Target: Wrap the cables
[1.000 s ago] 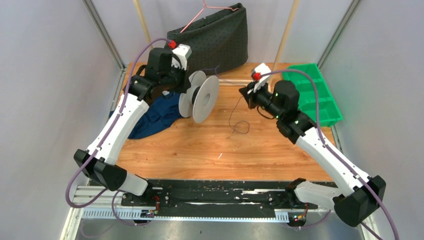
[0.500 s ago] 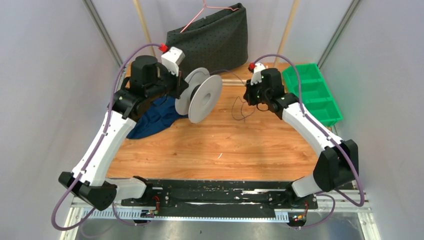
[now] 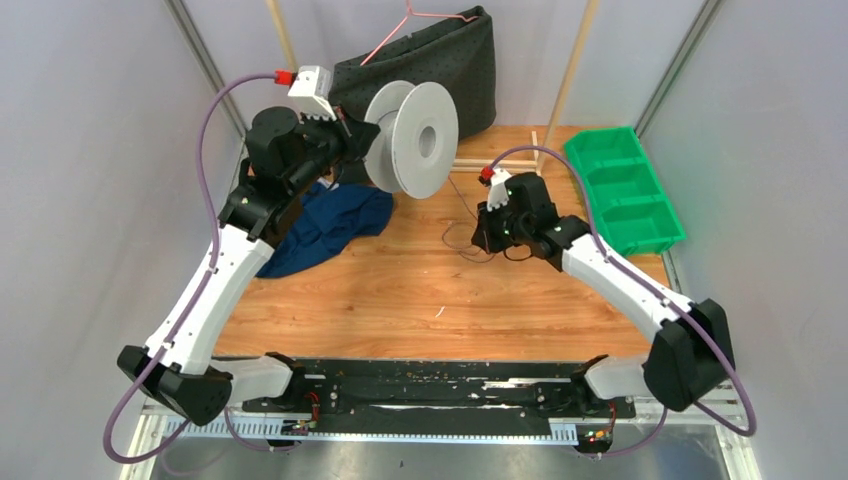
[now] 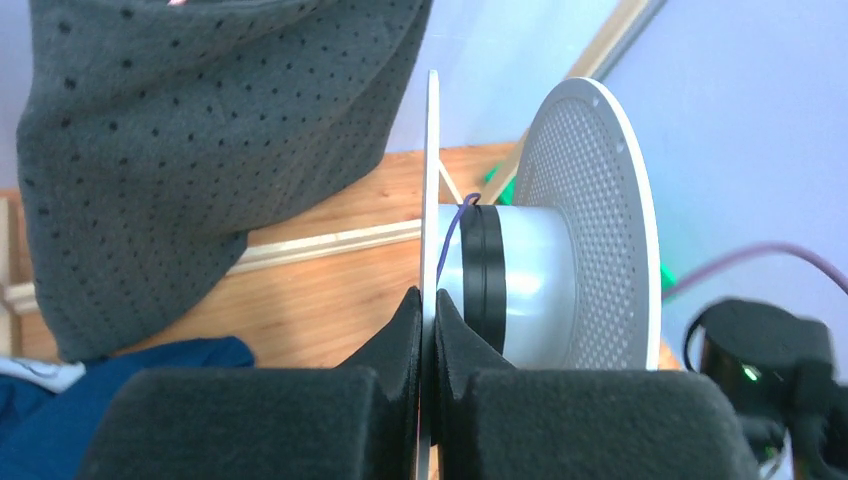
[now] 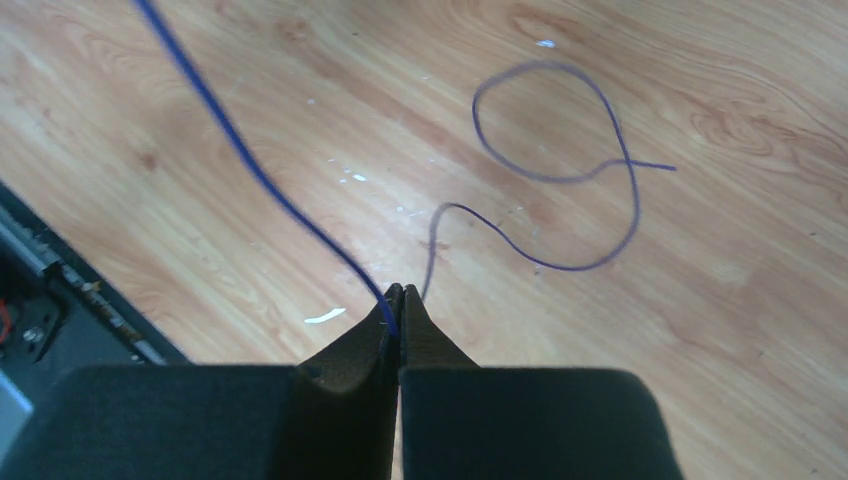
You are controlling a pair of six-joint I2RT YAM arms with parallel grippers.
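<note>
My left gripper (image 3: pixel 352 140) is shut on the rim of the near disc of the grey-white spool (image 3: pixel 415 137) and holds it in the air at the back of the table. In the left wrist view the gripper (image 4: pixel 429 300) pinches the thin disc (image 4: pixel 431 180); a few dark turns of cable (image 4: pixel 484 270) sit on the hub. My right gripper (image 3: pixel 478 236) is shut on the thin dark cable (image 3: pixel 462 205), low over the table. In the right wrist view the gripper (image 5: pixel 396 292) pinches the cable (image 5: pixel 260 170), and the loose end lies in a loop (image 5: pixel 560 180) on the wood.
A dark dotted cloth (image 3: pixel 430 70) on a pink hanger (image 3: pixel 400 30) stands at the back. A blue cloth (image 3: pixel 325 225) lies at the left. A green bin (image 3: pixel 620 185) sits at the right. A wooden strip (image 3: pixel 490 165) lies behind the spool.
My left gripper has lifted the spool up and turned its face toward the camera. My right gripper has come forward and down, still on the cable.
</note>
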